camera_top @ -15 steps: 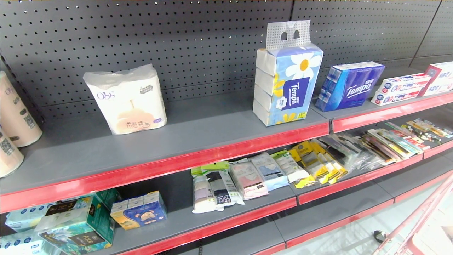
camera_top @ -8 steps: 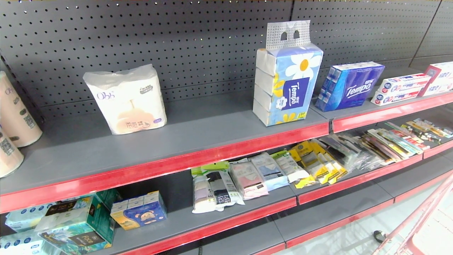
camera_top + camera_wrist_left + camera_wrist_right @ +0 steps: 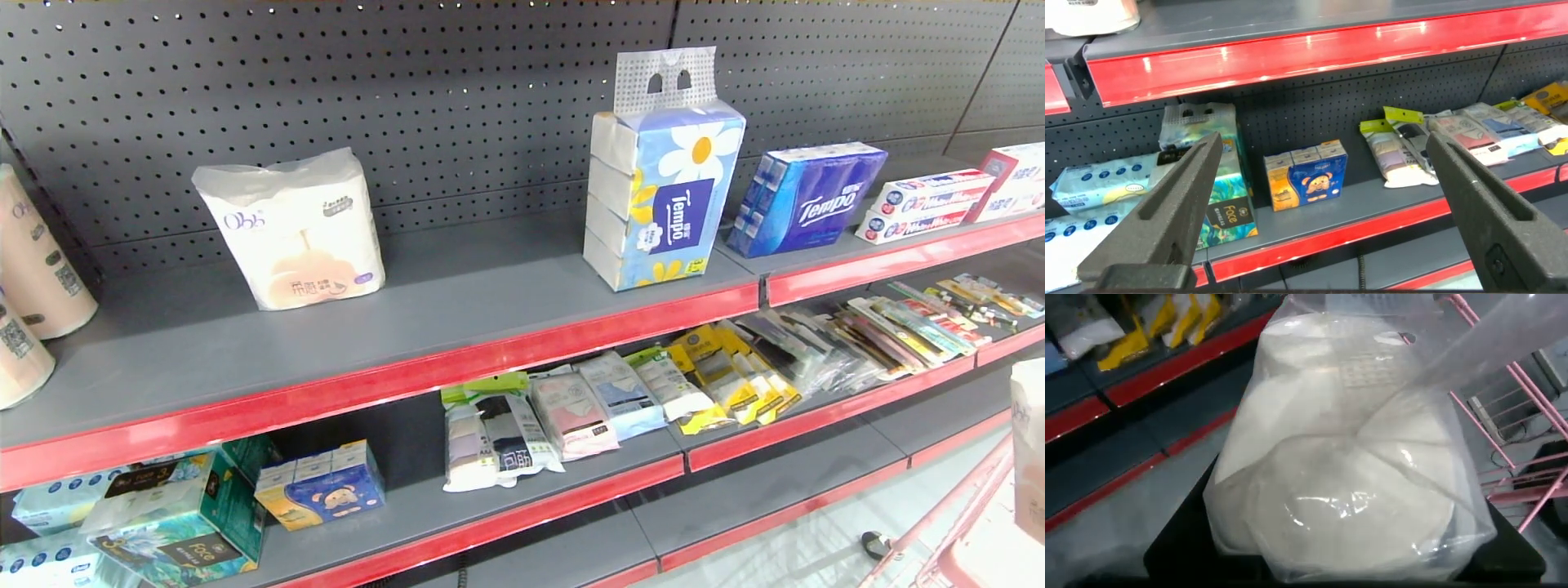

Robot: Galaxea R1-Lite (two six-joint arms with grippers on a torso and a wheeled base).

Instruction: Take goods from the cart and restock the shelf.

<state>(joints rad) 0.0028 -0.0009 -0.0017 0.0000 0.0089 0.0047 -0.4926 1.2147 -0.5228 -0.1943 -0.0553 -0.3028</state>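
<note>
A clear-wrapped pack of white toilet rolls (image 3: 1347,457) sits between the dark fingers of my right gripper (image 3: 1343,563), which is shut on it, above the pink cart (image 3: 1511,384). In the head view that pack (image 3: 1029,449) shows at the right edge, over the cart (image 3: 963,523). A similar pack (image 3: 294,233) stands on the grey top shelf (image 3: 457,302). My left gripper (image 3: 1323,143) is open and holds nothing, facing the lower shelf where a small blue tissue pack (image 3: 1306,173) stands.
The top shelf also holds a tall flowered tissue pack (image 3: 665,192), a blue tissue pack (image 3: 804,196) and toothpaste boxes (image 3: 931,204). Bare shelf lies between the two left packs. Bagged goods (image 3: 571,412) and tissue boxes (image 3: 188,514) fill the lower shelf.
The toilet roll pack has come into the head view at the right edge, lifted above the cart. The shelf goods have not moved.
</note>
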